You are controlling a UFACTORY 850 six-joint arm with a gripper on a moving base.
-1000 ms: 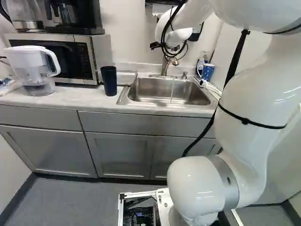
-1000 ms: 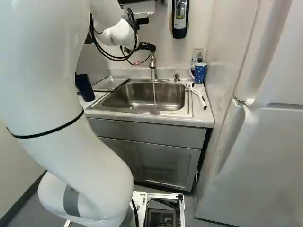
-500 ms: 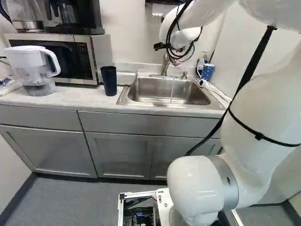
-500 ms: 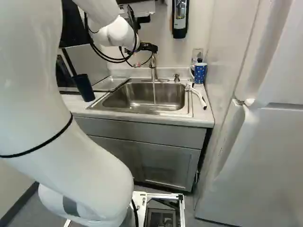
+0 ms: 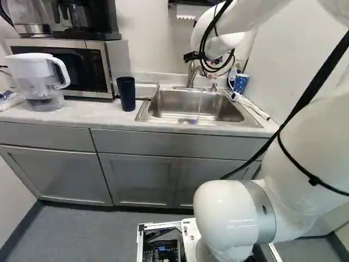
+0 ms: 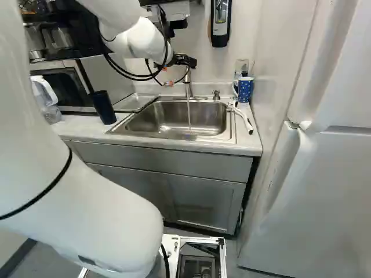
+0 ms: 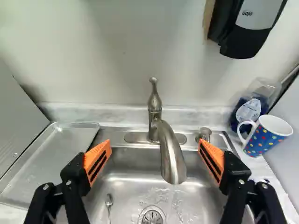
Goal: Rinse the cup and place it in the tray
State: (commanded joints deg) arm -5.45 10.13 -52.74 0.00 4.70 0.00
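Blue dotted mug (image 7: 265, 135), beside the sink (image 7: 133, 161), outside and ahead of open gripper (image 6: 188, 61)

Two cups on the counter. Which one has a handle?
The dotted mug beside the bottle: its white handle shows in the wrist view. The dark cup by the microwave shows no handle in either base view.

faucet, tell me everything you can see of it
The faucet looks like brushed metal. Its body stands upright on an oblong plate behind the basin of the sink, topped by a slim upright handle with a rounded tip. The spout arches forward and down, thickening toward its mouth. It is on: water runs from it into the sink. In the wrist view it appears between the open fingers of the hand, apparently touched by neither.
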